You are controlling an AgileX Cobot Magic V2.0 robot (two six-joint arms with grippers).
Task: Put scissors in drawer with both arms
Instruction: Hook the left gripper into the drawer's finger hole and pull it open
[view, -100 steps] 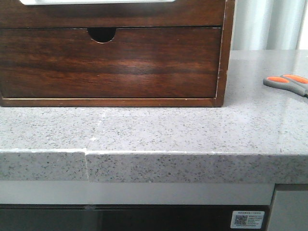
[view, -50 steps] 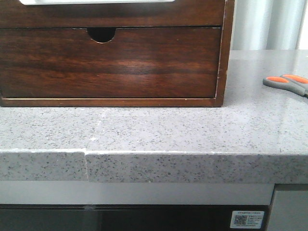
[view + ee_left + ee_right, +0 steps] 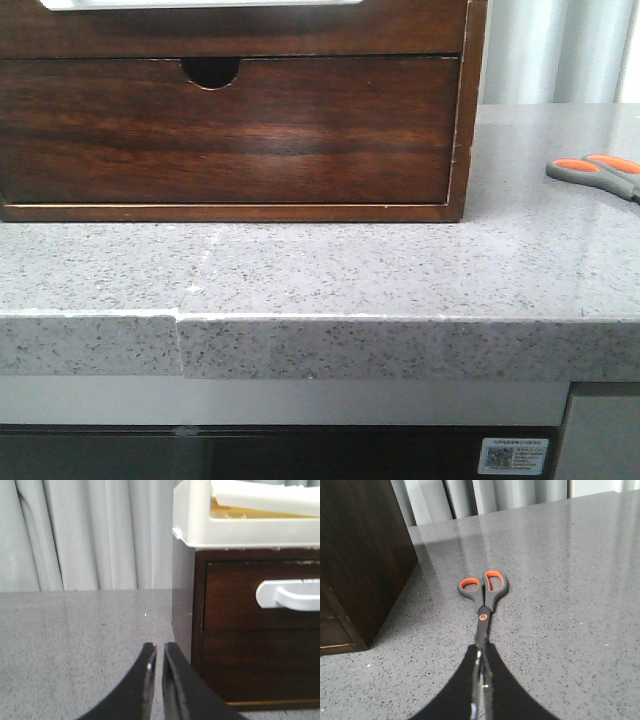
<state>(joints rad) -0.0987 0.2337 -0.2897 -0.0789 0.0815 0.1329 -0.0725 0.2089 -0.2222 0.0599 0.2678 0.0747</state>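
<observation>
The scissors (image 3: 482, 600), grey handles with orange lining, lie flat on the grey stone counter with their handles pointing away from my right gripper (image 3: 482, 647). That gripper is shut on their blades. In the front view only the scissors' handles (image 3: 595, 172) show at the right edge, and neither gripper appears there. The drawer (image 3: 250, 30) is the upper dark wooden front with a white strip, sitting flush in the cabinet. My left gripper (image 3: 159, 647) hovers shut and empty over the counter, just left of the cabinet's front corner, level with the drawer (image 3: 235, 595).
Below it is a tall drawer front with a half-round notch (image 3: 212, 70). A white tray (image 3: 200, 525) rests on top of the cabinet. The counter's front edge (image 3: 320, 345) runs close to the cabinet. Curtains hang behind.
</observation>
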